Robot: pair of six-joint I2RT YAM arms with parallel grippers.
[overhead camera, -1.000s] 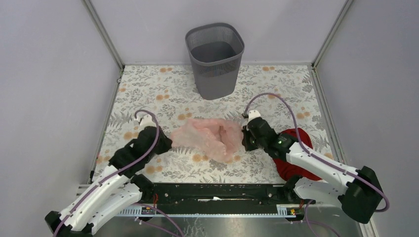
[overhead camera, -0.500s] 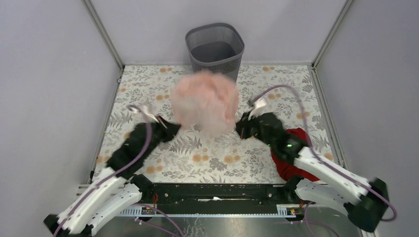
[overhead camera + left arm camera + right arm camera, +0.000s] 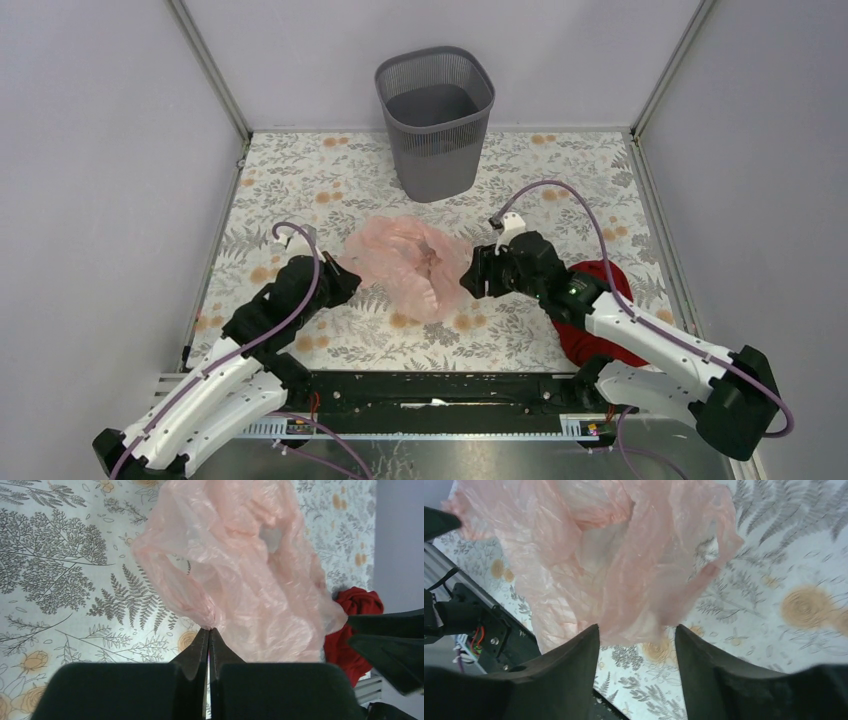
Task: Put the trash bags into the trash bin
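Pink bag (image 3: pixel 410 265) lies on the near side of the bin (image 3: pixel 436 120), well apart from it, long axis running left-right between the arms. The left gripper (image 3: pixel 340 278) is pinched tight on the bag's left corner. The right gripper (image 3: pixel 478 272) has its jaws apart, film hanging loose at the gap, nothing clamped. Only the wrist views show this; the top view shows the way to the bin.
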